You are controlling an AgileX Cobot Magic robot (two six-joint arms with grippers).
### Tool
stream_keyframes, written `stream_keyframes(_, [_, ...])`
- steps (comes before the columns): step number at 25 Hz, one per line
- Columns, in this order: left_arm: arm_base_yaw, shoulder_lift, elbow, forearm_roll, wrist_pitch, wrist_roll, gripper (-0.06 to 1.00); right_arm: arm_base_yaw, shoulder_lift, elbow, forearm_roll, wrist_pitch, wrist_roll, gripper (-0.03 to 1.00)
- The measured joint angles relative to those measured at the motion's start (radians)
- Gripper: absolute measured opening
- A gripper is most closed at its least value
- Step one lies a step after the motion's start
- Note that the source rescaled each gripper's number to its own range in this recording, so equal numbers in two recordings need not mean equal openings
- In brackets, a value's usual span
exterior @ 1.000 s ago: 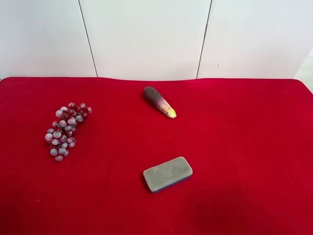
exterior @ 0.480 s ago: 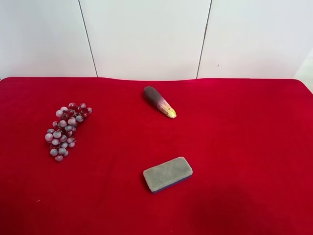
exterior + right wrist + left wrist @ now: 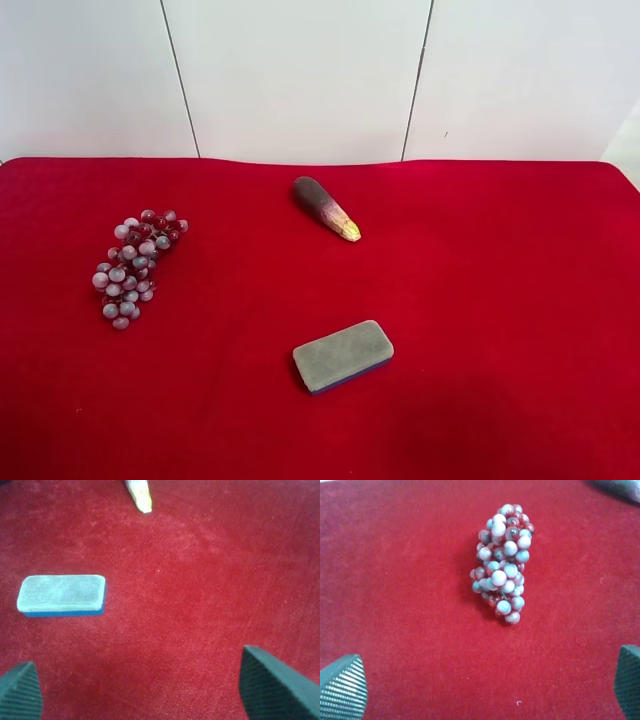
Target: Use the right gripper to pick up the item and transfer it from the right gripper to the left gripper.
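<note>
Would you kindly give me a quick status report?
Left gripper open, right gripper open, both empty. Grapes untouched on cloth. Nothing blocking.

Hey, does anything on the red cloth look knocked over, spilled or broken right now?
Nothing stands out. The grape bunch, the eggplant piece and the grey sponge block each lie flat and apart on the red cloth, intact.

No visible change over the last second: grapes, eggplant-like piece and sponge block lie at the same spots on the red cloth in the high view, w/ no arm entering that view.
</note>
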Motion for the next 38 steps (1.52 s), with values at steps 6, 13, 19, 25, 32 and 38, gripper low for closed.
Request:
stream_keyframes(6, [0.104,-0.002,0.0,-0.073,0.016,0.126,1.0,0.0,0.0,0.0,0.0,0.0,0.0,0.71])
stream_keyframes(13, [0.107,-0.002,0.0,-0.078,0.018,0.14,1.0,0.0,0.0,0.0,0.0,0.0,0.0,0.71])
stream_keyframes(19, [0.107,-0.002,0.0,-0.078,0.018,0.14,1.0,0.0,0.0,0.0,0.0,0.0,0.0,0.71])
stream_keyframes(25, [0.107,-0.002,0.0,-0.078,0.018,0.14,1.0,0.005,0.0,0.0,0.0,0.0,0.0,0.71])
stream_keyframes(32, [0.107,-0.002,0.0,-0.079,0.018,0.14,1.0,-0.058,0.0,0.0,0.001,0.0,0.0,0.71])
stream_keyframes(38, [0.107,-0.002,0.0,-0.079,0.018,0.14,1.0,-0.256,0.0,0.0,0.001,0.0,0.0,0.71])
